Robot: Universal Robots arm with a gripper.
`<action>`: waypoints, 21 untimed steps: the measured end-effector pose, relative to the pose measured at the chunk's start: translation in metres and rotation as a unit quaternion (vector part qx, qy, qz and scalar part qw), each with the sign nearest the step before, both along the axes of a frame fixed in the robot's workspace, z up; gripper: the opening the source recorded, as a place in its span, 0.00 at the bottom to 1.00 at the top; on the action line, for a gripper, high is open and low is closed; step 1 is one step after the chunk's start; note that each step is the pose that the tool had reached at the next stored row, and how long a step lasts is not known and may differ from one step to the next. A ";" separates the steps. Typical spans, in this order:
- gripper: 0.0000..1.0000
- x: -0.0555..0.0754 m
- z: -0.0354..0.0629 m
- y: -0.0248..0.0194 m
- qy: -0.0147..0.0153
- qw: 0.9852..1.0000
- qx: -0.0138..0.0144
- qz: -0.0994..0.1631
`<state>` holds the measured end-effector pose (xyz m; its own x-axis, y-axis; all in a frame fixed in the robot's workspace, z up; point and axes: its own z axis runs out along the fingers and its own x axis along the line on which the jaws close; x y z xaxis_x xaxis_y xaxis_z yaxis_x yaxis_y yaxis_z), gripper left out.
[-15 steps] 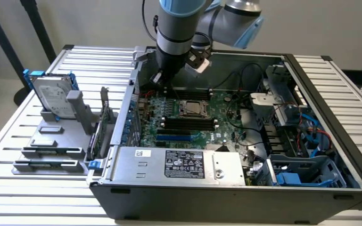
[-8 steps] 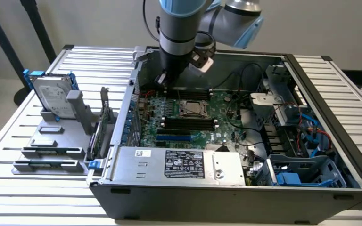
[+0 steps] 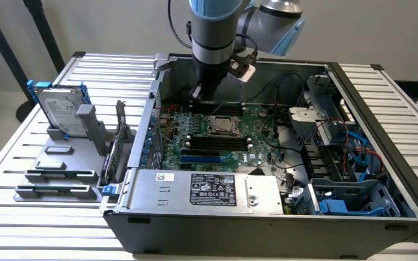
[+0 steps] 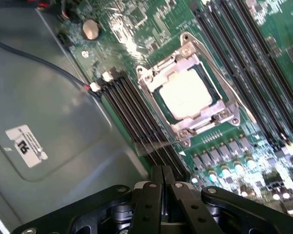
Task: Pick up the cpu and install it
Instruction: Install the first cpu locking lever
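Closest to you, the gripper point(image 4: 162, 171) has its black fingers nearly shut. Just beyond the fingertips run the black memory slots point(image 4: 136, 117). Past those, the cpu point(image 4: 186, 91) lies flat in its socket point(image 4: 198, 122) on the motherboard point(image 4: 234, 146), apart from the hand.

Watch that gap. I judge that a descent here would put the nearly shut fingers onto the slots or the socket's metal frame, and a nudge could skew the chip. You could also snag the thin black cable point(image 4: 39, 61) beside the slots.

You cannot read the marks on the white sticker point(image 4: 25, 145) on the case wall point(image 4: 53, 107). The black label point(image 3: 213, 189) on the power supply point(image 3: 158, 190) is likewise illegible.
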<state>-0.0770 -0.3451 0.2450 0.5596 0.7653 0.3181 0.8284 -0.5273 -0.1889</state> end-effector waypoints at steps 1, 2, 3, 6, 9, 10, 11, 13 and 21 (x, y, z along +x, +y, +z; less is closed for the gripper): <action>0.14 0.002 -0.0012 0.0000 -0.001 1.000 0.000 0.000; 0.14 0.004 -0.0027 0.0000 -0.001 1.000 0.000 0.000; 0.14 0.005 -0.0046 0.0000 -0.001 1.000 0.000 0.000; 0.14 0.006 -0.0100 0.0002 -0.001 1.000 0.000 0.000; 0.14 0.006 -0.0154 0.0009 -0.001 1.000 0.000 0.000; 0.14 0.006 -0.0172 0.0013 -0.001 1.000 -0.001 0.000; 0.14 0.006 -0.0190 0.0016 -0.001 1.000 -0.001 -0.001; 0.14 0.006 -0.0228 0.0024 -0.001 1.000 -0.001 -0.001; 0.14 0.006 -0.0343 0.0056 -0.001 1.000 -0.008 -0.003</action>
